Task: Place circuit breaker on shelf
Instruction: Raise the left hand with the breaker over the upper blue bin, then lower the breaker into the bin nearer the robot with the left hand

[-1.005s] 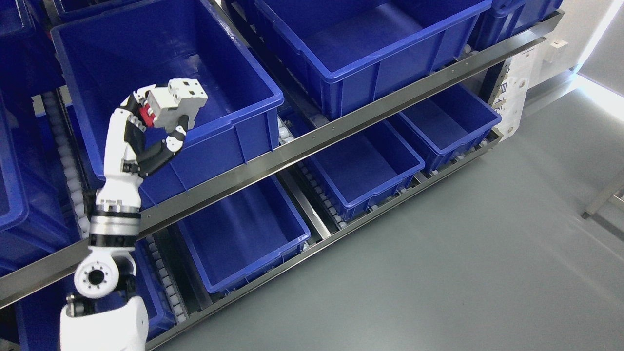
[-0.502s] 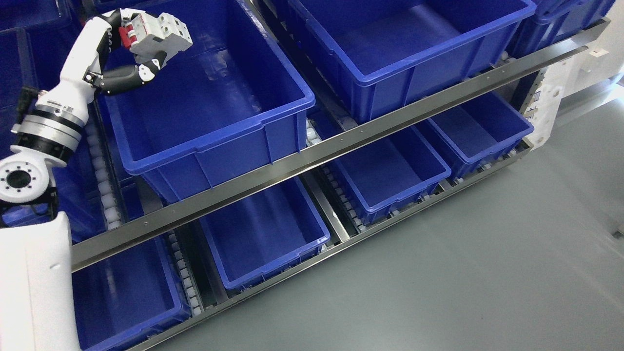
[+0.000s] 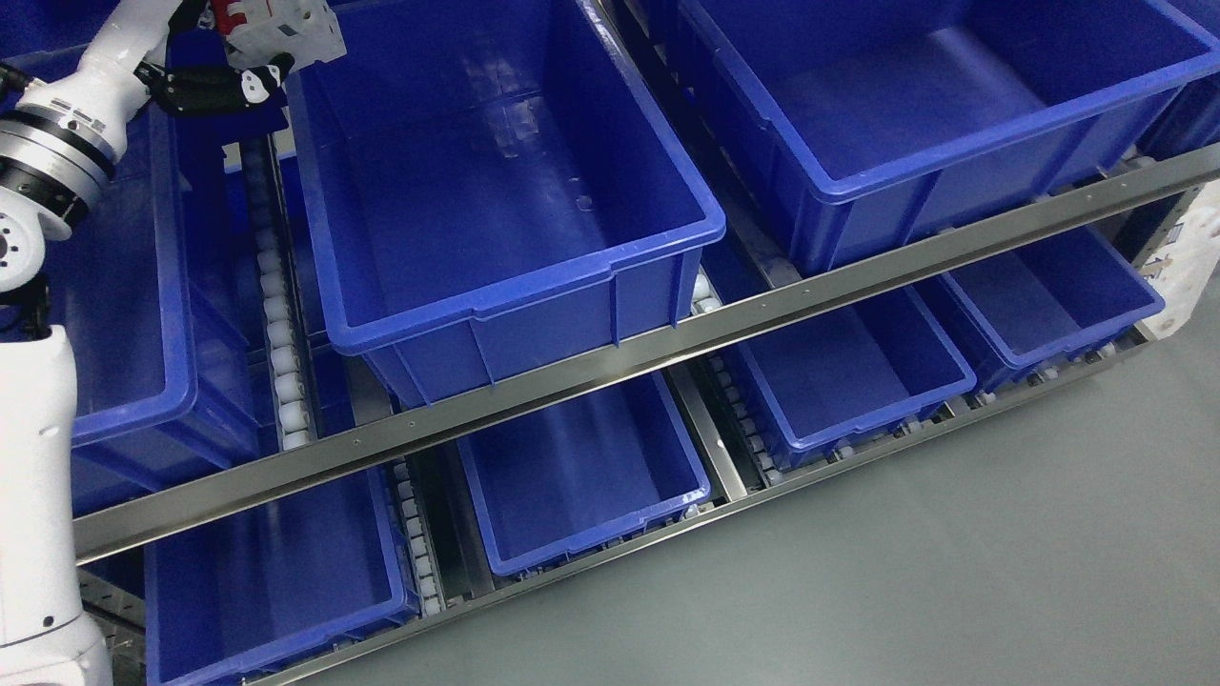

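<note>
A white circuit breaker [image 3: 278, 30] with a red switch sits in my left hand [image 3: 240, 52] at the top left edge of the head view, partly cut off by the frame. The hand's fingers are curled around it, a black thumb [image 3: 214, 90] under it. It hovers over the far left corner of a large blue bin [image 3: 496, 191] on the upper shelf level. My left arm [image 3: 38, 286] rises along the picture's left edge.
A second large blue bin [image 3: 915, 105] stands to the right and another [image 3: 124, 286] to the left on the upper level. A steel rail [image 3: 667, 348] fronts that level. Lower blue bins [image 3: 581, 476] sit beneath. Grey floor [image 3: 953, 572] spreads at the lower right.
The camera has shifted, sliding the shelf right and down in the picture. My left hand has carried the breaker up and farther back, toward the bin's far left corner.
</note>
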Tool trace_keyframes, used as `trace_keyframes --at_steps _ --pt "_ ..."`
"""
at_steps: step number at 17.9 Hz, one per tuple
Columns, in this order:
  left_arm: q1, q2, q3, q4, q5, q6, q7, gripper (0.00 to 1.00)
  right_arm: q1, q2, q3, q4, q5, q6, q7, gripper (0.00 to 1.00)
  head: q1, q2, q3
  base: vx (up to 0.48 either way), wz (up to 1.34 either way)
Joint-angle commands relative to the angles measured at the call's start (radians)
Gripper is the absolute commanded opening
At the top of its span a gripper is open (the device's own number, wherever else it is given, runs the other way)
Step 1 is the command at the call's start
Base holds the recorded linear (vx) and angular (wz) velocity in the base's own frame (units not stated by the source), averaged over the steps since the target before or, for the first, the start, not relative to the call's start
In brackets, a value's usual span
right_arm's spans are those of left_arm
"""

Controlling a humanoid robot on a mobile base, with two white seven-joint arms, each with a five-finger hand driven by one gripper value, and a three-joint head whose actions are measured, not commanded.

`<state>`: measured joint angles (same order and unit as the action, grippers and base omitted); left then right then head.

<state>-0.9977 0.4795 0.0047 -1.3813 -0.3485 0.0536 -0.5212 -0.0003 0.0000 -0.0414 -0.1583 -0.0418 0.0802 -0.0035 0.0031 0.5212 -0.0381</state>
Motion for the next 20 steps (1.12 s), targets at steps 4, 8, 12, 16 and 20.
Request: trace_keyframes --at_steps 4,8,12,16,20 --pt "-0.085 -0.071 -0.155 0.205 -0.102 -0.015 0.001 0.15 0.017 -0.017 0.0 0.0 0.0 -0.033 0.0 1.0 0.0 0.0 0.0 0.151 0.09" --pt "-0.133 -0.142 -0.19 0.286 -0.159 -0.015 0.001 0.15 0.017 -0.017 0.0 0.0 0.0 -0.033 0.0 1.0 0.0 0.0 0.0 0.156 -0.05" --pt "-0.157 -0.144 -0.19 0.421 -0.205 -0.03 0.001 0.16 0.017 -0.017 0.0 -0.001 0.0 -0.033 0.0 1.0 0.0 0.0 0.0 0.134 -0.12" --pt "-0.17 -0.151 -0.216 0.488 -0.248 -0.044 -0.002 0.16 0.017 -0.017 0.0 0.0 -0.001 -0.033 0.0 1.0 0.0 0.0 0.0 0.106 -0.11" --pt "-0.17 -0.168 -0.275 0.539 -0.251 -0.046 -0.002 0.16 0.017 -0.017 0.0 0.0 0.0 -0.033 0.0 1.0 0.0 0.0 0.0 0.035 -0.05"
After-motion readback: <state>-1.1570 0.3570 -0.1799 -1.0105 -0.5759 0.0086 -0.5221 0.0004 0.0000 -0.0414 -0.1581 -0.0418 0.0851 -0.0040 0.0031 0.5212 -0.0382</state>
